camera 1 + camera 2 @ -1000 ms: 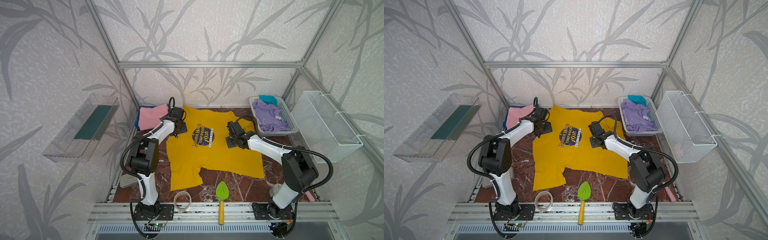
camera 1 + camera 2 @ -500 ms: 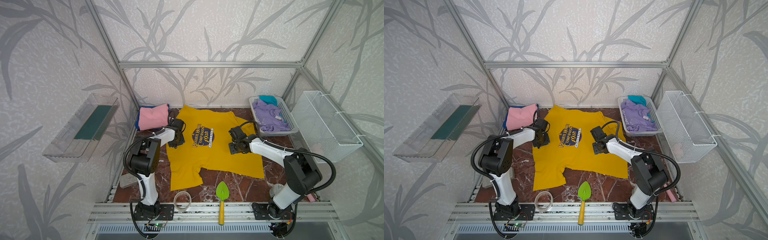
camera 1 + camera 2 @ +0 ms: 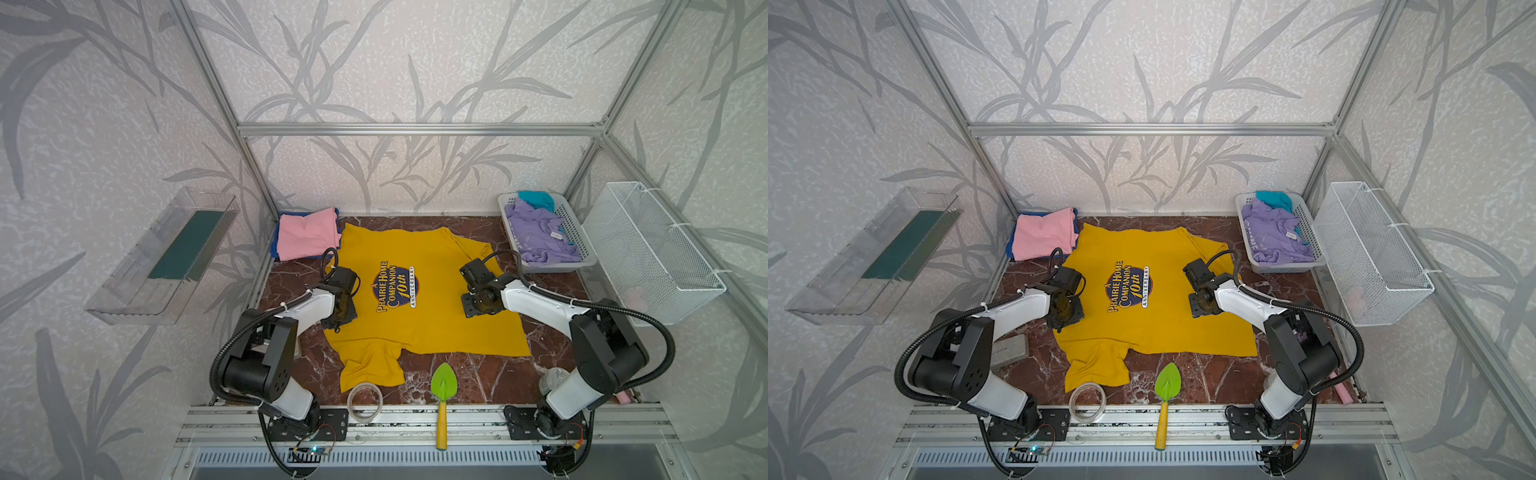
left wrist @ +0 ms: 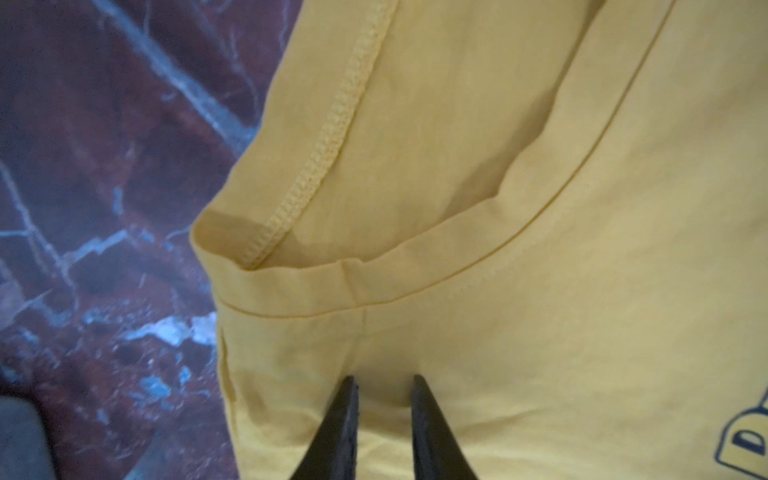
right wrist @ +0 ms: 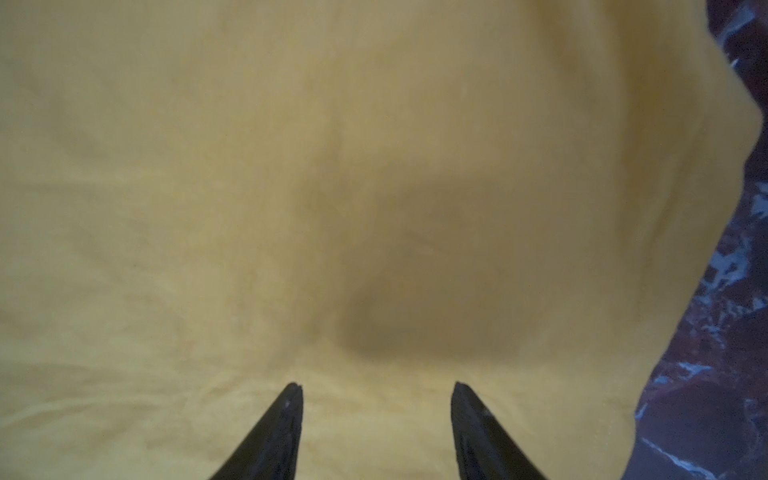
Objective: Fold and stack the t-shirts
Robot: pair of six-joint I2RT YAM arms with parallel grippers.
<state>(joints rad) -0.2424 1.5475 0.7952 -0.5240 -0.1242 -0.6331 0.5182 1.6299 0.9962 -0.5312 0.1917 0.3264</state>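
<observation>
LEFT PINCER CLAMPS COLLAR: The left pincer [image 4: 382, 380] has its tips drawn almost together on a small ridge of the mustard-yellow t-shirt [image 3: 436, 332], just beside the collar [image 4: 374, 282], on the left arm's side of the dark blue oval print [image 3: 395, 289]. The right pincer [image 5: 376, 386], tips apart, sits low over plain yellow cloth on the opposite side of the print. The shirt lies spread, print up, on the red marbled table [image 3: 552, 336]. Beyond the print toward the back wall, a folded pink t-shirt [image 3: 307, 237] rests on a blue t-shirt [image 3: 274, 249] on the left arm's side. A lavender t-shirt [image 3: 536, 232] and a teal t-shirt [image 3: 536, 199] fill the white laundry basket [image 3: 579, 237] on the right arm's side.
</observation>
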